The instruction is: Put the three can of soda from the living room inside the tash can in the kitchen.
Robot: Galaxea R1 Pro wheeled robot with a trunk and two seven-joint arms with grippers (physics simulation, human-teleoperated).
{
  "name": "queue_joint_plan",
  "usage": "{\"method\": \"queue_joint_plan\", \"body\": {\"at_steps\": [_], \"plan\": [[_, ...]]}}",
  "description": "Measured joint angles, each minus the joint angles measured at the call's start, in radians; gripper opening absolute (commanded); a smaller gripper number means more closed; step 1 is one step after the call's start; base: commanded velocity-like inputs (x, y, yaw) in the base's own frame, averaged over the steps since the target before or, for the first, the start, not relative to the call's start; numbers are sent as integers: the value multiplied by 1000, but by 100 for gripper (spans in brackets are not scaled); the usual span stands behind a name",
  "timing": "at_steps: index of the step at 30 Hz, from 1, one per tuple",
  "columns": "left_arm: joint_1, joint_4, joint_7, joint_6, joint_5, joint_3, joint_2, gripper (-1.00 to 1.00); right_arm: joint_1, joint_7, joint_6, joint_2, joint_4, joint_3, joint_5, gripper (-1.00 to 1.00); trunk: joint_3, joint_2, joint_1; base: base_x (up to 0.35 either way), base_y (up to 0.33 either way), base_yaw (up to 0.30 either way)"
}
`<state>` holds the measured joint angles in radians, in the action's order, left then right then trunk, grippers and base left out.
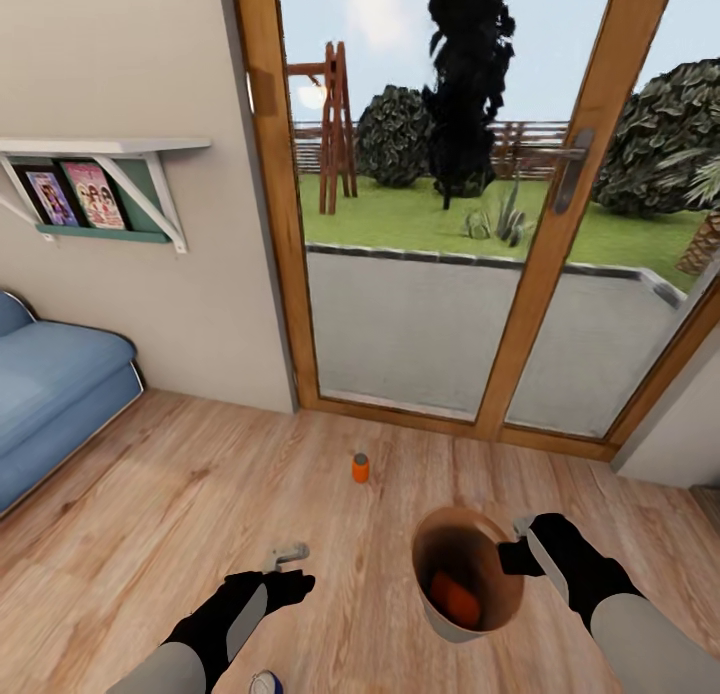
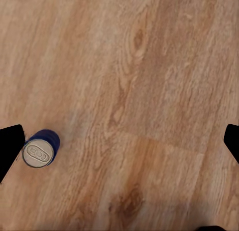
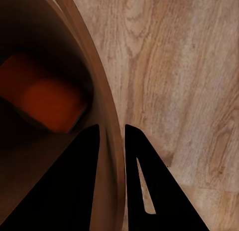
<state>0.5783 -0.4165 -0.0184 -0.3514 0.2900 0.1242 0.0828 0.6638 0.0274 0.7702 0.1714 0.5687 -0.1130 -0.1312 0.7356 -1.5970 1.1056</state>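
Across the plank floor (image 1: 180,494): open boards ran from the robot's arms to the wall, with free room between the sofa and the bin.
Glass doors (image 1: 440,224): wood-framed, they closed off the far edge of the room; lawn and shrubs showed beyond.
Sofa (image 1: 50,394): blue, one, it bounded the left side of the floor.
Wall shelf (image 1: 100,149): white, one, above the sofa, with two picture books under it.
Trash can (image 1: 468,574): one, lifted at a tilt, low on the right; its wood-toned inside faced the camera.
Right claw (image 1: 518,546): its fingers were pinched over the trash can's rim, one inside and one outside.
Left claw (image 1: 290,552): spread wide, holding nothing, hovering over bare boards.
Soda cans: three counted.
Orange can in bin (image 1: 455,599): lay on its side at the bottom.
Orange can on floor (image 1: 360,467): upright, alone, midway toward the doors.
Dark blue can (image 2: 41,149): upright, near the left arm.
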Motion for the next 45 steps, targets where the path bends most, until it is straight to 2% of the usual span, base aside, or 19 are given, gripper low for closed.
{"method": "queue_joint_plan", "body": {"at_steps": [12,23,31,35,37,41,43,45], "plan": [[0,0,0,1,0,0,0,100,0,1,0,-1,0,1,-6,-100,0,0,0,160,53,0],[0,0,-4,25,0,4,0,100,0,0,0,1,-1,1,0,-100,0,0,0,21,4,0],[0,6,-6,20,-2,6,0,100,6,0,52,10,2,5,2,-100,0,0,0,1,0,0],[0,11,-10,15,-4,6,1,100,31,3,118,22,5,8,-6,-100,0,0,0,0,0,0],[0,13,-11,13,-4,7,1,100,41,5,202,40,41,15,-13,-100,0,0,0,0,0,0],[0,14,-15,11,-5,7,1,100,46,18,277,73,127,43,1,-100,0,0,0,0,0,0],[0,16,-28,10,-5,7,1,100,66,27,277,89,168,65,-2,-100,0,0,0,0,0,0],[0,17,-39,9,-6,7,2,100,88,30,276,94,182,71,-4,-100,0,0,0,0,0,0]]}}
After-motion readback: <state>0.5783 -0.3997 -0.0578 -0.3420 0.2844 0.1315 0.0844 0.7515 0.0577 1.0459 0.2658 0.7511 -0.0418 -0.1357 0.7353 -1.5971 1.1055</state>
